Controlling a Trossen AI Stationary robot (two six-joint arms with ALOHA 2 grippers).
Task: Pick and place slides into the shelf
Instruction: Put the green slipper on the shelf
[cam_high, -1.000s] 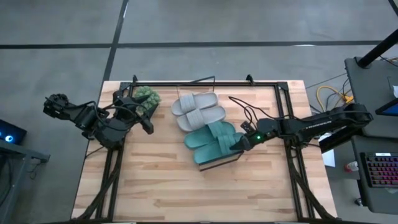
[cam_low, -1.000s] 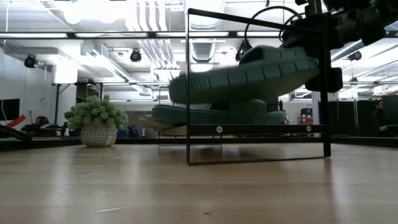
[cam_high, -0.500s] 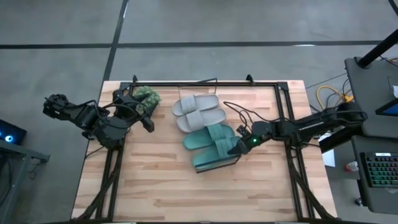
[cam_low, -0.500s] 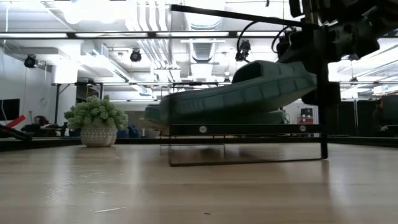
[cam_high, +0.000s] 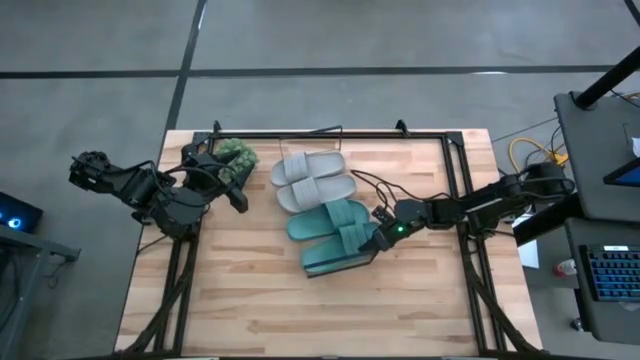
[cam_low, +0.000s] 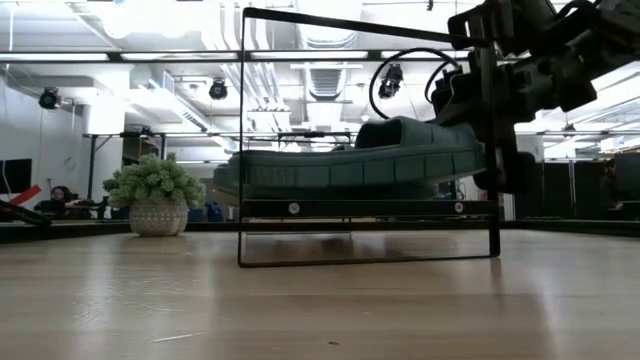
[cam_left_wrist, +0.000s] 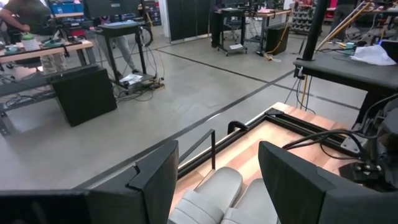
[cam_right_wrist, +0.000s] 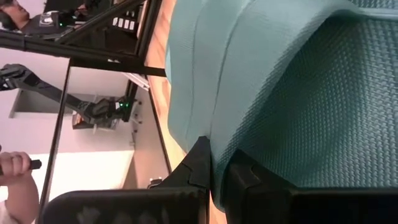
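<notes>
Two light grey slides (cam_high: 313, 178) and two teal slides (cam_high: 330, 232) lie side by side on the light-wood shelf (cam_high: 336, 270), which stands on the table on its black wire frame (cam_low: 240, 140). My right gripper (cam_high: 382, 238) is at the right end of the nearer teal slide (cam_low: 350, 168), shut on it. My left gripper (cam_high: 236, 196) is open and empty at the table's left side, beside the fuzzy green plant (cam_high: 238, 155). In the left wrist view the left gripper (cam_left_wrist: 217, 180) points toward the grey slides (cam_left_wrist: 214, 199). My right gripper pinches the nearer teal slide by the edge of its wide strap (cam_right_wrist: 214, 146), between its two fingers (cam_right_wrist: 200, 163). The fingers come about level from the table's right side. The slide lies about level over the shelf board (cam_low: 370, 208); whether it rests on the board, I cannot tell.
A black metal frame (cam_high: 330, 135) runs along the table's far edge and down both sides. Cables (cam_high: 385, 182) loop over the table near the right arm. Bare tabletop (cam_high: 300, 315) lies toward the near edge.
My right gripper has gone toward the table's left edge and down with the nearer teal slide. The slide's raised right end has come down until it is about level. The shelf, with all the slides on it, has slid left along the table.
</notes>
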